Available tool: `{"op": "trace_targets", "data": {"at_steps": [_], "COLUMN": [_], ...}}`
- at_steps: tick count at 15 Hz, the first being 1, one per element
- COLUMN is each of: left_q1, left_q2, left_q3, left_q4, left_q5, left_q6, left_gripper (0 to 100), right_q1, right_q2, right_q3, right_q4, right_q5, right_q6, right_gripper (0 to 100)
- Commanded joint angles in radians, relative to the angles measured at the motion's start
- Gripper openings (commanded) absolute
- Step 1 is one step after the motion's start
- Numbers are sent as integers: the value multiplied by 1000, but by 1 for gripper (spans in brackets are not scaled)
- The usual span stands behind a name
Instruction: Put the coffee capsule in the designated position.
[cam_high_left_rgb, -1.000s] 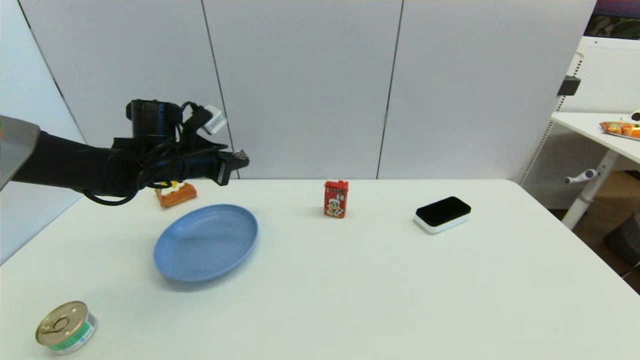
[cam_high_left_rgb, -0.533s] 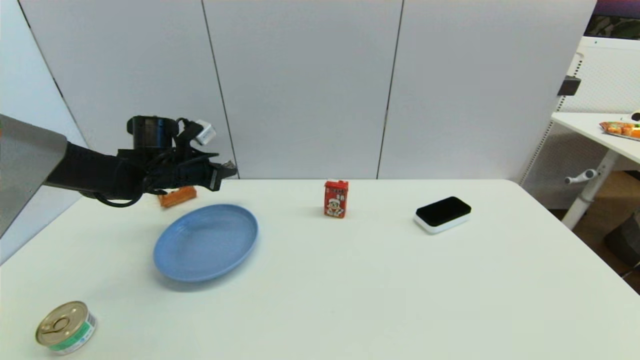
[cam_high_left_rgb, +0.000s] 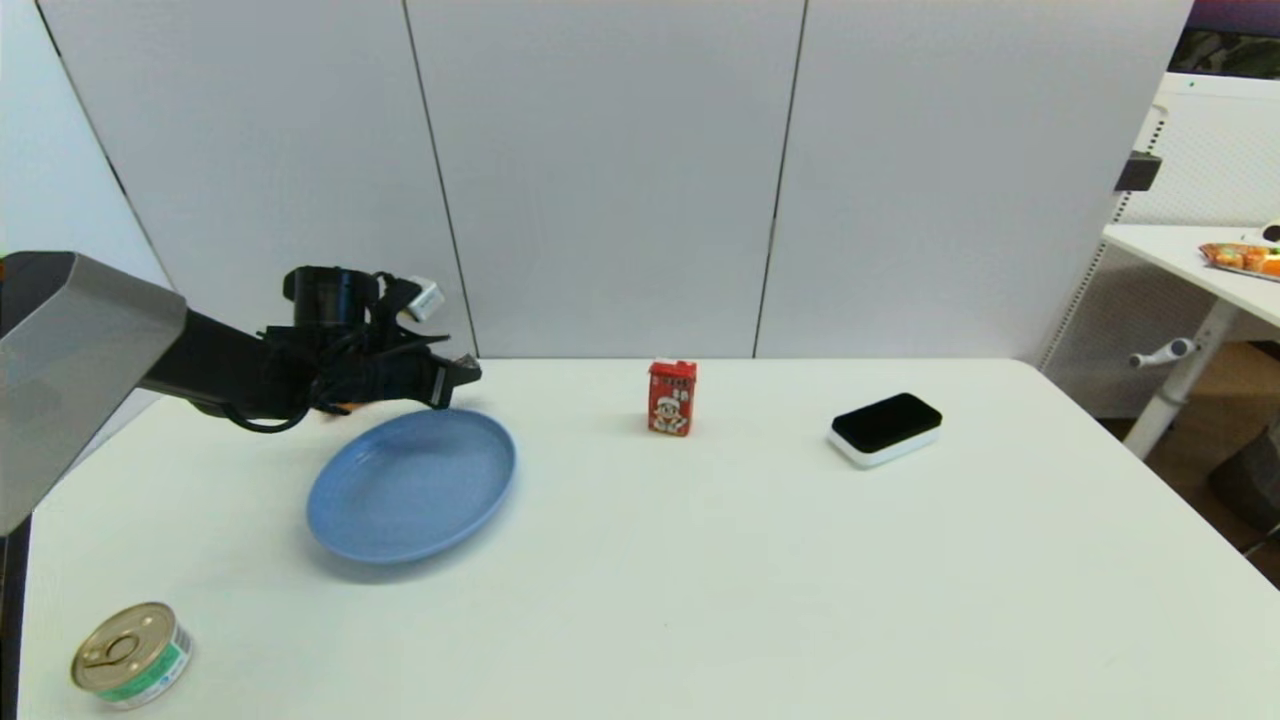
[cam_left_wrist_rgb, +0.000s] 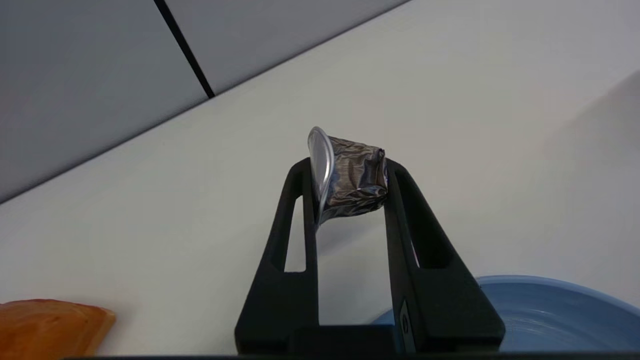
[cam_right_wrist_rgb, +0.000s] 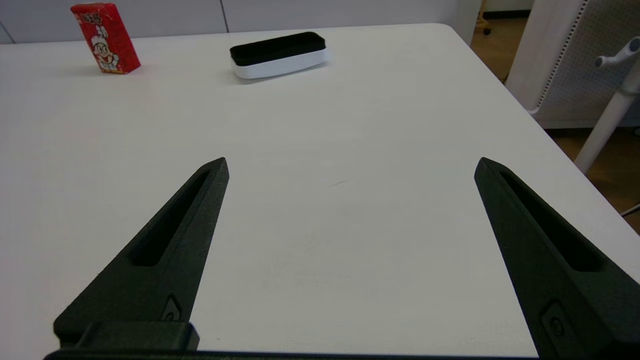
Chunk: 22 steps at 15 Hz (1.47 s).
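The left gripper (cam_left_wrist_rgb: 349, 172) is clamped on the coffee capsule (cam_left_wrist_rgb: 352, 181), which sits crosswise between the two fingertips with its silvery flat end against one finger and its crumpled dark body against the other, clear of the white table (cam_high_left_rgb: 760, 560). Directly below and slightly nearer the robot than this gripper lies the blue plate (cam_high_left_rgb: 412, 484), the gripper being over its far rim; an orange-brown toy pastry lies on the table just to the gripper's left. The right gripper (cam_right_wrist_rgb: 350, 167) hovers low over bare table with fingers spread wide and nothing between them, the red carton (cam_right_wrist_rgb: 106, 38) and the black-topped white block (cam_right_wrist_rgb: 278, 54) well ahead of it.
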Motion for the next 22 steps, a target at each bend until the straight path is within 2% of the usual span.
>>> {"op": "trace_targets", "data": {"at_steps": [1,2,9,13,17,19,22], "left_q1": [0,0,-2,-2,0,3,38], "left_q2": [25,24,-38,-251,-538,-742,-1030], "left_q3": [3,6,9,3,24,181,535], "left_q4": [-5,-4,15,154,347,378,308], "left_q5": [-3,-4,-4,6,214,264,273], "left_q6": [2,2,11,17,16,5,-1], "left_gripper": [0,100,100,100,100,100,100], "right_q1": [0,0,0,0,0,0,0], "right_q2": [1,1,1,1,1,1,1], "right_q3": [0,0,0,0,0,0,0], "right_q4": [0,0,0,-2,0,0,0], "right_q5": [0,0,0,0,0,0,0], "right_q6": [0,0,0,0,0,0,0], "right_gripper": [100,100,100,100,100,100,100]}}
